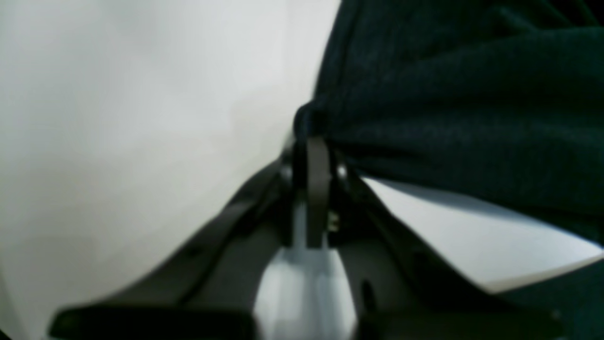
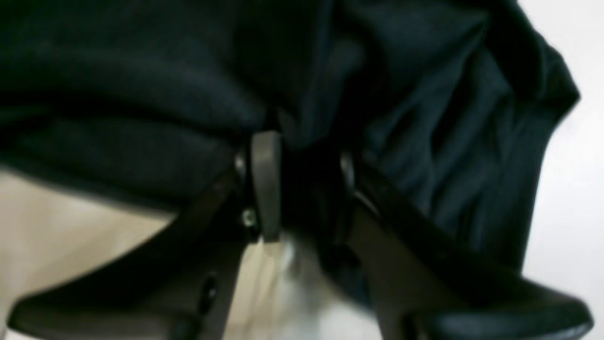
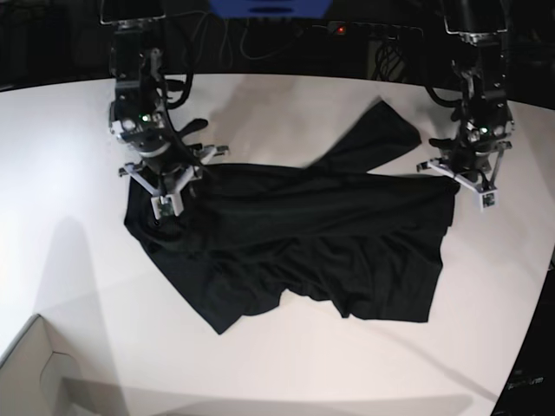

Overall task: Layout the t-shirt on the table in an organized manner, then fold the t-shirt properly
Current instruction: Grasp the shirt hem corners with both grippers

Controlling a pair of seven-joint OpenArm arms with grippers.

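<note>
surface [image 3: 286, 95]: one big white top, carrying everything; curved far edge, pale box corner [image 3: 39, 368] poking in at the near-left corner of the base view.
t-shirt [image 3: 312, 247]: one black garment, lying mid-surface, partly spread but bunching and wrinkling; long axis running side to side between the two arms; one flap reaching up toward the far edge, lower part sagging toward the near edge.
arms: two, one at each end of the shirt, both at the far-side corners of the cloth.
right claw [image 2: 302, 156]: sitting at the shirt's end on the base view's left; jaws standing parted in the wrist view, dark fabric lying in the gap and just ahead; whether it is gripping or letting go, cannot tell.
left claw [image 1: 314, 141]: at the opposite end; jaws looking nearly together with a nub of shirt edge at the tips; cloth spreading away to one side of it over bare surface; grip or release, cannot tell.
key relation: shirt lying between the claws, each arm nearest its own end.
step judgement: laying out looks part done, wrinkles needing smoothing before any fold.
</note>
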